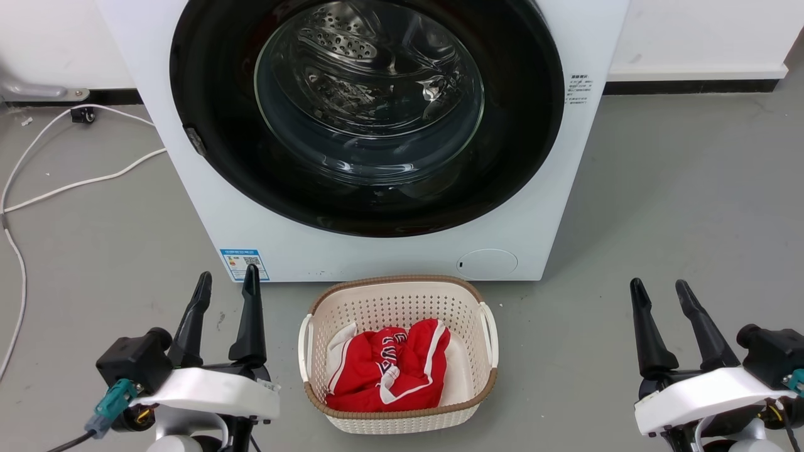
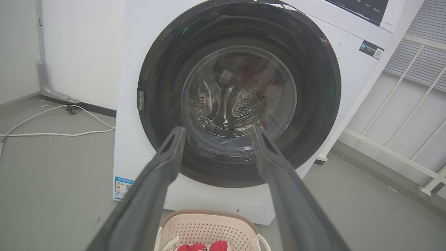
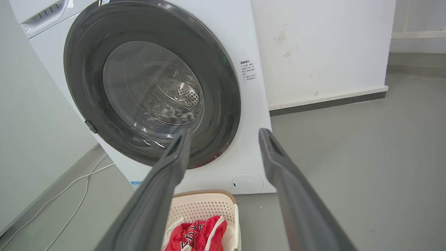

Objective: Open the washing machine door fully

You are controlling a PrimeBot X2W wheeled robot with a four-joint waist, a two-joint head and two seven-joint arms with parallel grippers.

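Inspection finds the washing machine door (image 1: 367, 113) shut, seated flush against the front of the washing machine (image 1: 251, 220), which stands on the grey floor (image 1: 659, 188) directly ahead of the robot. The door is a large glossy black disc, nearly as wide as the cabinet, with a bulging clear glass centre through which the perforated steel drum is visible. A small grey fitting (image 1: 195, 141) sits on the door's rim at the robot's left; whether it is a catch or a hinge part cannot be told. The left claw (image 1: 227, 274) hangs low at the lower left of the head view, its two fingers apart and holding nothing. The right claw (image 1: 658, 284) mirrors it at the lower right, likewise spread and empty. Both are well apart from the door, pointing toward the machine, which reads as a ready posture ahead of any approach; in my judgement the task has not begun. A cream perforated laundry basket (image 1: 402, 279) stands just in front of the machine's base, between the two claws, with a red garment (image 1: 383, 364) inside it. Its position suggests laundry waiting for loading, and it lies under the path the door may sweep, though the door sits higher than the basket rim. A white cable (image 1: 75, 182) trails across the floor at the left, clear of both arms.
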